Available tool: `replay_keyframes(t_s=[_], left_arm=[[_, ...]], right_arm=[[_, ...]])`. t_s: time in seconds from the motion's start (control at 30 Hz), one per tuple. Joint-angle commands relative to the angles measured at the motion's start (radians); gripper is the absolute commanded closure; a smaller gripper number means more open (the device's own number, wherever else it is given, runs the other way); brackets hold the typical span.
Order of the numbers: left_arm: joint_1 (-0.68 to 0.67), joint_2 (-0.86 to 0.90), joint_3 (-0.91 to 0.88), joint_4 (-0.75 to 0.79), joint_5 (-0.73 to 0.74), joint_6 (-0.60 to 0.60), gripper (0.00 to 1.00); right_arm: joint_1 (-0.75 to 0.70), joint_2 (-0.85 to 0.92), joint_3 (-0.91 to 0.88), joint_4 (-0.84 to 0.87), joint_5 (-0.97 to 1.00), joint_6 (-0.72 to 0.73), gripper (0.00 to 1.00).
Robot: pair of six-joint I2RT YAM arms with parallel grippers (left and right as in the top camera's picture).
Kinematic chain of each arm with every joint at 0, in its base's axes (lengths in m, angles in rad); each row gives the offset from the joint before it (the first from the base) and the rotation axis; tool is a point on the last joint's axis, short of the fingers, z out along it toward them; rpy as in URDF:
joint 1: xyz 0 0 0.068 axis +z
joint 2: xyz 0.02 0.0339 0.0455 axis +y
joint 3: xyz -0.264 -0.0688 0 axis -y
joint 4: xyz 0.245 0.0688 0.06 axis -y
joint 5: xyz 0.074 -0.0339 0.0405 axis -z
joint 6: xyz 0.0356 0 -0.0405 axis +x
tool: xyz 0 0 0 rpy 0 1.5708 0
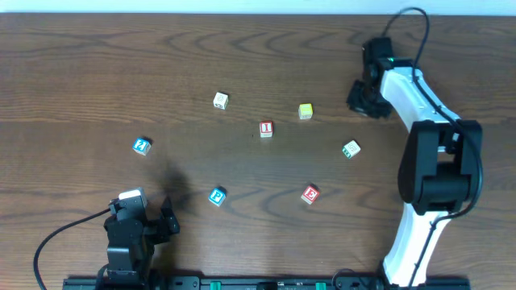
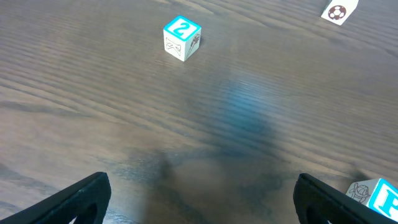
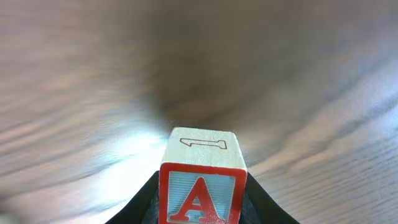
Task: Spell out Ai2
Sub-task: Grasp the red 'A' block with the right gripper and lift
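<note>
The blue 2 cube (image 2: 181, 37) stands on the wooden surface (image 2: 93, 93), well ahead of the wide-spread fingers (image 2: 81, 200); a teal-lettered cube (image 2: 375, 196) sits beside the right one.

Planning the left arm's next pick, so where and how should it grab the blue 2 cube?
Come straight down on the 2 cube and pinch two opposite side faces at mid-height. It sits flat, 2 up, standing alone, but turned slightly against the open left gripper, so probably twist the wrist to square up first.
</note>
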Motion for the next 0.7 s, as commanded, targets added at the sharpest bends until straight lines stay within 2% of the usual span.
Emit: replay_keyframes(t_s=[0.0,0.13,0.23,0.3,0.47,0.67], left_arm=[[0.007,-0.005,-0.016,-0.009,0.008,0.004,0.05],[0.007,-0.005,-0.016,-0.009,0.008,0.004,0.04],[0.007,-0.005,-0.016,-0.009,0.008,0.004,0.05],[0.007,-0.005,-0.016,-0.009,0.008,0.004,0.05],[0.007,-0.005,-0.016,-0.009,0.008,0.004,0.04],[0.007,-0.005,-0.016,-0.009,0.008,0.004,0.05]], right_arm=[[0.092,-0.014,0.139,-0.048,-0.005,-0.073,0.77],[0.231,-0.014,0.293,-0.179,-0.006,-0.074,0.82],[0.356,-0.014,0.338,-0.242,-0.056,-0.059,0.85],[0.423,-0.014,0.336,-0.253,-0.083,-0.026,0.91],[0.563,-0.013,0.291,-0.230,-0.104,0.078,0.99],[0.661,-0.013,0.172,-0.112,-0.100,0.143,0.94]])
